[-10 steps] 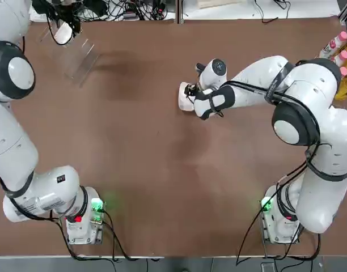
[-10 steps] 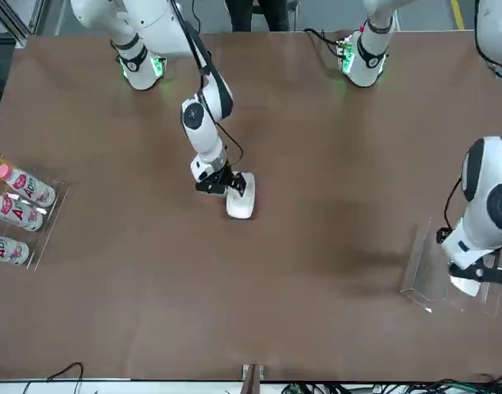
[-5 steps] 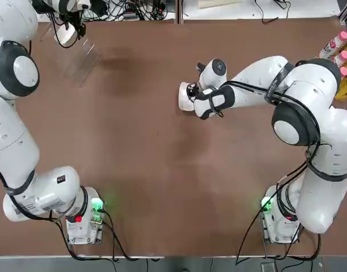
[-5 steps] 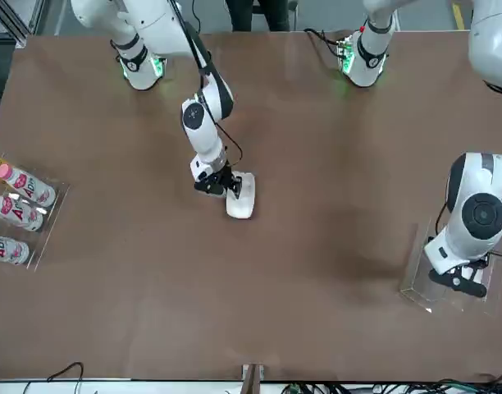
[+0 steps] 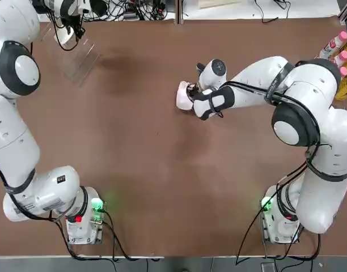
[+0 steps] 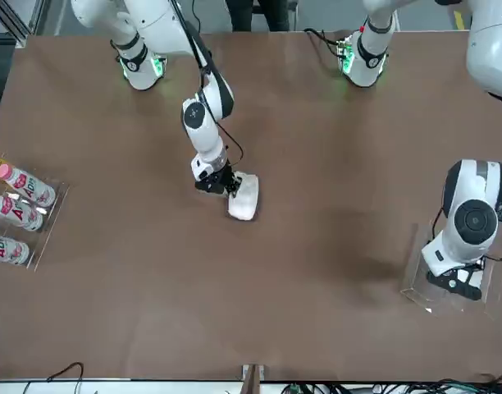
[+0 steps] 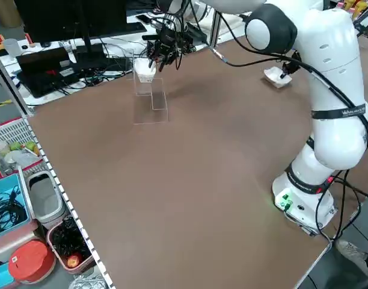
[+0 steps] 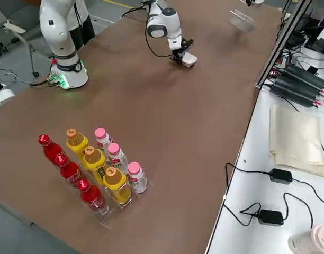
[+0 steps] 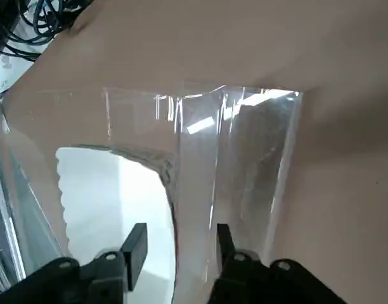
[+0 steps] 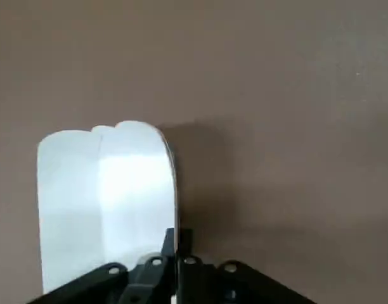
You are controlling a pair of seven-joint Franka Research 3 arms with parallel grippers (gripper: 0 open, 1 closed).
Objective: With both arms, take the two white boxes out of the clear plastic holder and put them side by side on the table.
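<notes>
One white box rests on the table near the middle. My right gripper is beside it, shut on the box's thin edge, and the box stands along one finger. The other white box sits in a slot of the clear plastic holder at the far left corner. My left gripper is low over the holder. Its fingers stand apart, with that box's edge and a clear divider wall between them.
A clear rack of pink-capped, yellow and red bottles stands at the table's right edge. Cables lie beyond the far edge, close behind the holder.
My right gripper's fingers have closed, and the box whose edge they hold has shifted slightly left. My left gripper has swung in over the holder and its fingers have narrowed.
</notes>
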